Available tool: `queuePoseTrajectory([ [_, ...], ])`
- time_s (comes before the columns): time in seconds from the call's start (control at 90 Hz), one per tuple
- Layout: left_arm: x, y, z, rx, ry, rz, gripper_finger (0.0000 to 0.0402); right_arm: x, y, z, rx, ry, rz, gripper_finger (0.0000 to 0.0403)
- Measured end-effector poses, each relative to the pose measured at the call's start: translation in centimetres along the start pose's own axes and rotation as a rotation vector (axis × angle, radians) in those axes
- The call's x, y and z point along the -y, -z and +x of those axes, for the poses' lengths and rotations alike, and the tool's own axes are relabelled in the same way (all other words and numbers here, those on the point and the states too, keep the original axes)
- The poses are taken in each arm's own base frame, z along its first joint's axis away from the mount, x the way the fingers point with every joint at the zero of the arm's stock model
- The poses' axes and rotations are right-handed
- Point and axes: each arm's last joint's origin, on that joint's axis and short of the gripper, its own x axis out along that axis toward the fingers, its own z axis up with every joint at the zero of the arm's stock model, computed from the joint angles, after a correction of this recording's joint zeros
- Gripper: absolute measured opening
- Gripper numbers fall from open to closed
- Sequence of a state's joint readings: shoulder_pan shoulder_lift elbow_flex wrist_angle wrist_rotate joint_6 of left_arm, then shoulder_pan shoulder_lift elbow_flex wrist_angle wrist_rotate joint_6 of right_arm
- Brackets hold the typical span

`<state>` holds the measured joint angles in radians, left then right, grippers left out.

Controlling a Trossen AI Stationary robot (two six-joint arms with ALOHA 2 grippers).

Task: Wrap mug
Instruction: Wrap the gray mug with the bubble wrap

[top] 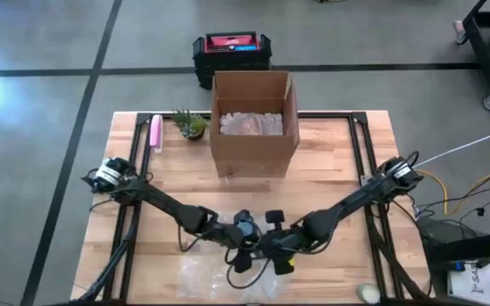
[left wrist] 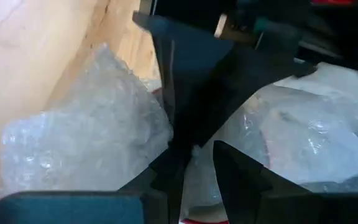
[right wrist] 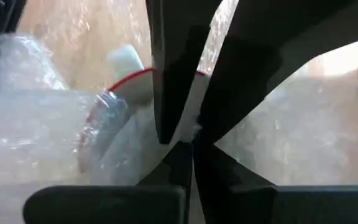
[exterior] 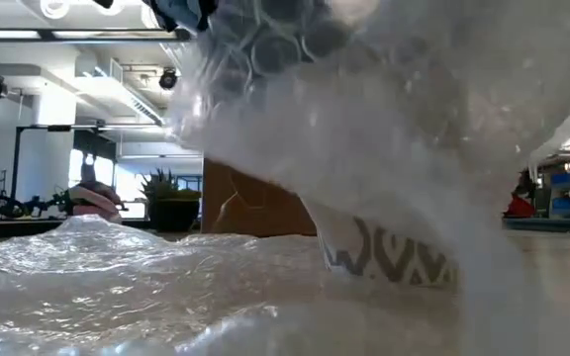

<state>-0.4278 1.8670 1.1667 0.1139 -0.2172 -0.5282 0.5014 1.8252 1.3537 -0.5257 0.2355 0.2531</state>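
Right now we see both grippers meeting low-centre in the high view: left gripper (top: 243, 255) and right gripper (top: 277, 253), each pinched onto bubble wrap (top: 219, 276). Mug (right wrist: 129, 78), red-rimmed, sits inside the wrap betw. them, below the cardboard box (top: 254, 121).

Open box (top: 254, 124) at table (top: 330, 170) rear centre, plant (top: 191, 124) left of it, bubble wrap (top: 219, 276) at front edge

An open cardboard box (top: 254, 123) is seen at the far middle of the wooden surface (top: 330, 170), with pale padding inside. Left of the box, a small potted plant (top: 191, 124) is placed; farther left lies a pink object (top: 156, 133). Beyond the box, a black-and-red case (top: 231, 49) is set on the floor.
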Motion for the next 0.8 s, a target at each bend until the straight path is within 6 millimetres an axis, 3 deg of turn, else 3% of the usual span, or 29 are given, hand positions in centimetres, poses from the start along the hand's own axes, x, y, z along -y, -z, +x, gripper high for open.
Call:
queuePoseTrajectory([
  [0.167,-0.1,0.0,0.0,0.005,-0.013,0.008,0.0075,0.1,-0.2,-0.4,-0.009,0.002,-0.004,0.0000],
  [0.467,-0.3,0.0,0.1,0.010,-0.027,0.021,0.0075,0.3,-1.4,-3.9,-0.043,0.011,-0.019,0.0000],
  [0.8,-0.3,0.1,0.1,0.007,-0.029,0.022,0.0075,-1.3,0.3,-7.2,-0.123,0.009,0.011,0.0000],
])
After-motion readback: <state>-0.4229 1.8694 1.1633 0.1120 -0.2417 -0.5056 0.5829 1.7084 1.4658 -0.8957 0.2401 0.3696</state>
